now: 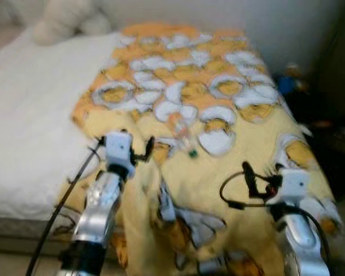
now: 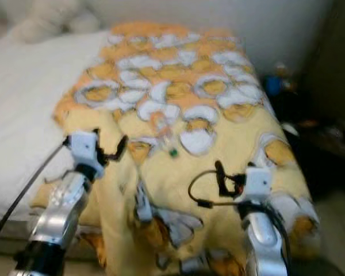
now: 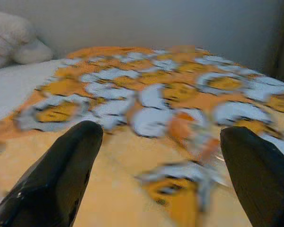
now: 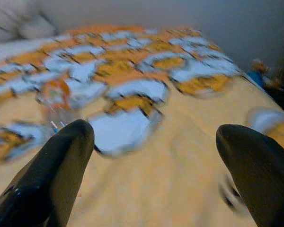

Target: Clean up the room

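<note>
a yellow blanket [image 1: 218, 172] patterned with orange and white blotches outlined in black covers the middle and right of the frame. a white sheet [image 1: 29, 115] lies at the left, with a cream plush toy at the upper left. a clear bottle [image 1: 183, 133] with an orange label and a small green cap sits mid-frame. the arms are silver with black fingers [image 3: 57, 175]. a blue object [image 1: 287, 83] shows at the dark right edge.

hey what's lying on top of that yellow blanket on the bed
A clear plastic bottle with an orange label and green cap lies on the yellow blanket. The blanket covers whatever is beneath it.
</note>
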Controlling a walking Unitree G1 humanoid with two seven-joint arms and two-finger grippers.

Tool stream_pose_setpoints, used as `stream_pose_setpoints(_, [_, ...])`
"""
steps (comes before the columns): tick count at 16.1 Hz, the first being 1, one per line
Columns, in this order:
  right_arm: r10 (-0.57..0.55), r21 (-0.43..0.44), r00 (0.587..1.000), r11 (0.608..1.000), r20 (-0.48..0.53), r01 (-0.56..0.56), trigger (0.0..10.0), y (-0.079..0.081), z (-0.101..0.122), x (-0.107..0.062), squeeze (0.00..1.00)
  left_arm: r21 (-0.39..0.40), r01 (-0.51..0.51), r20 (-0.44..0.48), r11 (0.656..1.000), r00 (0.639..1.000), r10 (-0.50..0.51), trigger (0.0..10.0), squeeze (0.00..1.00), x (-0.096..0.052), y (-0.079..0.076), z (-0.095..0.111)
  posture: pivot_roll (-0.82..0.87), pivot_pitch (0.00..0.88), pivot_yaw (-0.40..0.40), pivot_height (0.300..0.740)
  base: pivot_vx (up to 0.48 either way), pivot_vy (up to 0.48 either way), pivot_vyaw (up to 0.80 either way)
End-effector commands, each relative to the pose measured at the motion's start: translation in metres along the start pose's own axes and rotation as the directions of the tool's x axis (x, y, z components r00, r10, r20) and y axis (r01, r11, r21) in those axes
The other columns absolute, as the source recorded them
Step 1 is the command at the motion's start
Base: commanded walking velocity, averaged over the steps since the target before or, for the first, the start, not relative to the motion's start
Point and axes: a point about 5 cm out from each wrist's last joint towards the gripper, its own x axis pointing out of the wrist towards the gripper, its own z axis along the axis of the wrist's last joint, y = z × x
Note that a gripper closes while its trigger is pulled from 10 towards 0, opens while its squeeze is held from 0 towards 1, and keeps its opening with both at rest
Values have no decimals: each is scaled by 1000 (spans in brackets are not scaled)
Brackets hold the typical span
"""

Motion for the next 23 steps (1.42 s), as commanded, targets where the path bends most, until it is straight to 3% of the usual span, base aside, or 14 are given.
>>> stream_pose_setpoints(1, [39,17,999,999,22,-39,10000,10,8,9,0,21,-47,19,999,999,47,10000,0,-4,13,4,3,0,19,736,480,0,0])
stream_pose_setpoints(4, [123,46,992,991,28,-124,10000,29,21,30,0,28,-55,22,998,998,54,10000,0,-8,15,4,38,0,6,736,480,0,0])
stream_pose_setpoints(7, [199,38,980,980,-19,-198,10000,54,29,74,0,94,-20,22,995,1000,18,10000,0,-11,19,14,123,0,-25,736,160,0,0])
stream_pose_setpoints(9, [220,27,972,975,-76,-219,10000,71,26,96,0,138,-6,26,990,1000,3,10000,0,-33,34,34,224,14,-44,736,0,0,0])
stream_pose_setpoints(11, [218,18,964,976,-152,-218,10000,84,15,108,0,228,25,29,973,999,-32,10000,0,-55,43,49,318,134,-36,736,0,0,0])
stream_pose_setpoints(12, [210,6,964,977,-162,-212,10000,85,14,109,0,241,32,27,970,999,-40,10000,0,-60,43,52,326,147,-34,736,0,0,0])
stream_pose_setpoints(13, [158,-14,964,986,-216,-165,10000,86,8,115,0,271,43,8,962,999,-47,10000,0,-77,45,59,373,218,-14,736,0,0,0])
stream_pose_setpoints(18, [83,-99,977,990,-197,-104,10000,85,16,125,0,280,15,-75,960,997,6,10000,0,-119,46,68,435,320,0,736,0,0,0])
stream_pose_setpoints(23, [-3,-103,979,994,-203,-19,10000,71,20,129,0,255,9,-128,967,991,25,10000,0,-128,44,67,409,313,-9,736,0,0,0])
